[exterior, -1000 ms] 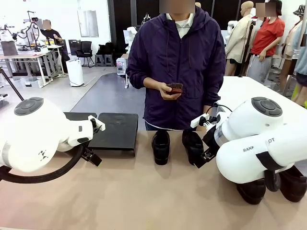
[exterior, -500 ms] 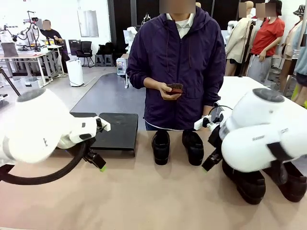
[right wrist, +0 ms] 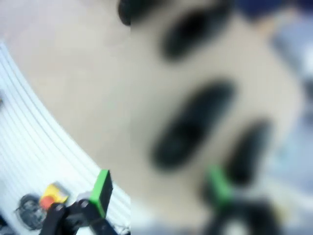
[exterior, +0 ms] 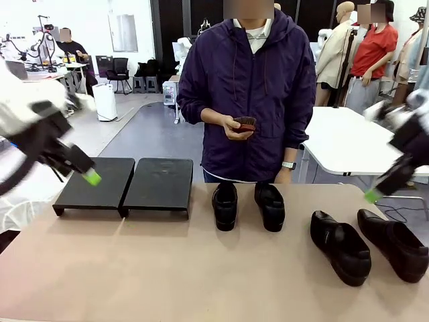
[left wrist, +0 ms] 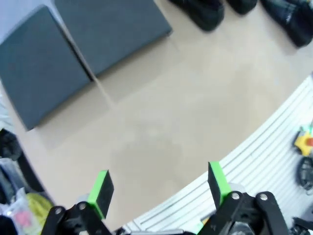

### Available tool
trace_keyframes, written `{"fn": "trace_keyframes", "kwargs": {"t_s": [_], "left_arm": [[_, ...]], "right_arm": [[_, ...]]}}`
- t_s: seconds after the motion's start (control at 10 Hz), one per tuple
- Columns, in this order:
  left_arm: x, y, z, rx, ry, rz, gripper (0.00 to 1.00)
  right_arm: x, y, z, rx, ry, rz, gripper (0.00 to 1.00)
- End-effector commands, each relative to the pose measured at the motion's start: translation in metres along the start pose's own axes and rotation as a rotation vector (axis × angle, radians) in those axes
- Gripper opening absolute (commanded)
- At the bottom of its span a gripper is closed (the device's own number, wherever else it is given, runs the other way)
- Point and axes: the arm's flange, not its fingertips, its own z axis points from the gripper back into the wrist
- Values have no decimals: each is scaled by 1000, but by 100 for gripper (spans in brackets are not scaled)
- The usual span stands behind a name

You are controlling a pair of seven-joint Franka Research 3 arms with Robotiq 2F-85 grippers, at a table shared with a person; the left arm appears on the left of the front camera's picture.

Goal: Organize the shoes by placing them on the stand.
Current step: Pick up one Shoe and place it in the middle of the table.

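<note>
Four glossy black shoes lie on the table. One pair (exterior: 224,206) (exterior: 270,206) sits at the middle back, toes toward me. The other pair (exterior: 340,247) (exterior: 394,243) lies at the right. The black stand has two panels (exterior: 94,182) (exterior: 157,184) at the back left, with nothing on them. My left gripper (exterior: 87,174) hangs high above the stand's left panel. In the left wrist view that gripper (left wrist: 159,188) is open and holds nothing, with the stand (left wrist: 39,81) far below. My right gripper (exterior: 374,193) is raised above the right pair. In the blurred right wrist view this gripper (right wrist: 159,188) is open over dark shoes (right wrist: 193,125).
A person stands at the far side behind the middle pair, holding a small dark-red object (exterior: 244,123) in one hand. The tan table (exterior: 174,268) is bare in front. A white table (exterior: 342,141) stands behind at the right.
Both arms have lifted and swung outward from the table's middle, left arm to the upper left, right arm to the upper right. The right pair of shoes now shows in full.
</note>
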Motion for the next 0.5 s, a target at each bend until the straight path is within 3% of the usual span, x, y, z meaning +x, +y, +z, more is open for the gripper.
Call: {"fn": "trace_keyframes", "kwargs": {"t_s": [0.0, 0.2, 0.4], "left_arm": [[-34, 22, 61, 24, -151, 70, 100], [-75, 48, 106, 69, -228, 194, 100], [-126, 66, 120, 158, -263, 281, 100]], "right_arm": [[-33, -32, 45, -35, -58, -60, 100], [-77, -58, 76, -98, -134, -186, 100], [-110, -78, 94, -125, -205, -330, 100]]}}
